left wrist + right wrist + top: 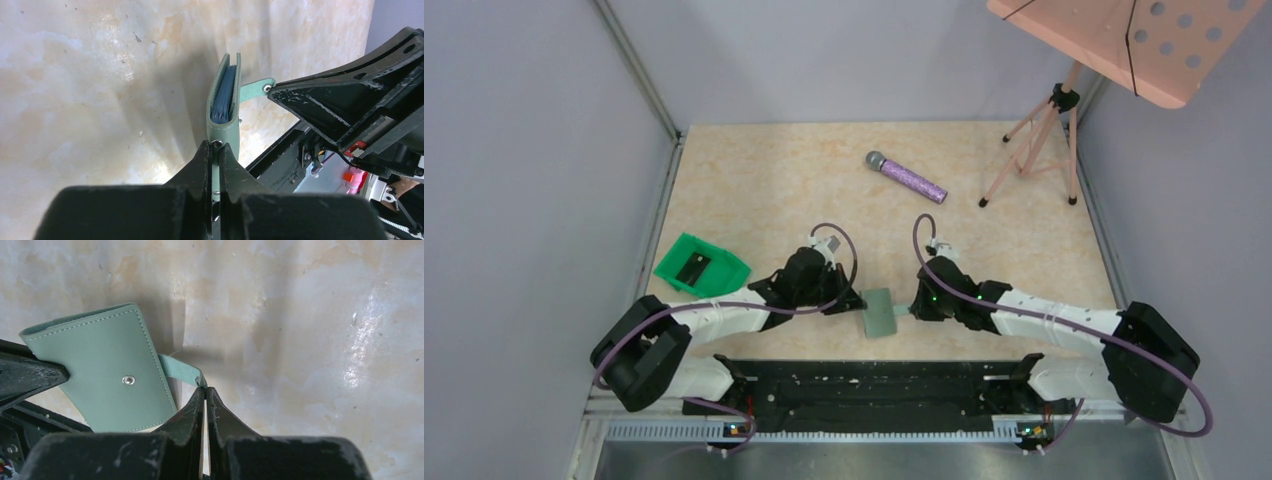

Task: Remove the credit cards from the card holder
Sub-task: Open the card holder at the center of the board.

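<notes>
The grey-green card holder hangs folded nearly shut between my two grippers, just above the table near its front edge. My left gripper is shut on the holder's near edge, by a metal snap. Edge-on in the left wrist view, dark blue layers show between the covers; I cannot tell which of them are credit cards. My right gripper is shut on the tip of the holder's strap. The outer cover faces the right wrist camera, with its snap stud.
A bright green tray with a small dark flat rectangle in it lies at the left. A purple microphone lies at the back. A pink music stand on a tripod stands back right. A black rail runs along the front.
</notes>
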Available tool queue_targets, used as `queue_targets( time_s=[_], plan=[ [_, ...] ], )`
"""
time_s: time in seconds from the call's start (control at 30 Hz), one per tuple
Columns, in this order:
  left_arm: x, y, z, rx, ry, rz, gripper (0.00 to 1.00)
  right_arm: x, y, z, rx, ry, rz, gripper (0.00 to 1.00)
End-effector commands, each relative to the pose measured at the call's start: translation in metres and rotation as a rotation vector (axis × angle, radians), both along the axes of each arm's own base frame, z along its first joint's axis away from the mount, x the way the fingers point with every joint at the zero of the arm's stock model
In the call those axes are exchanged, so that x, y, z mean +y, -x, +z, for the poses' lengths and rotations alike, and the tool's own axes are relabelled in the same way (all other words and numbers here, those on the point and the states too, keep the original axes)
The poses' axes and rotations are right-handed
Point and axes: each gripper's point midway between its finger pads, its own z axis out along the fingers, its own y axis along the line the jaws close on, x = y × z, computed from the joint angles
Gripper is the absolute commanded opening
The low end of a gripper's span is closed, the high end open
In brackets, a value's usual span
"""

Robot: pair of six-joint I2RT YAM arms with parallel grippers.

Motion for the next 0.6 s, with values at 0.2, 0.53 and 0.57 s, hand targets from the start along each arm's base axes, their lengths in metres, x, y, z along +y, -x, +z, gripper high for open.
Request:
queue_targets(
  time_s=[0.2,0.53,0.57],
  plan=[
    [0.004,-0.011,0.012,-0.034,-0.056,0.03,0.41,0.001,-0.015,0.053,-0.133,-0.076,-0.008,0.0],
    [0.003,-0.013,0.032,-0.063,-0.053,0.02,0.63,0.027,-0.012,0.102,-0.164,-0.334,-0.013,0.0],
    [0.001,-0.013,0.034,-0.064,-0.042,0.013,0.64,0.029,-0.012,0.104,-0.167,-0.342,-0.006,0.0]
  ],
)
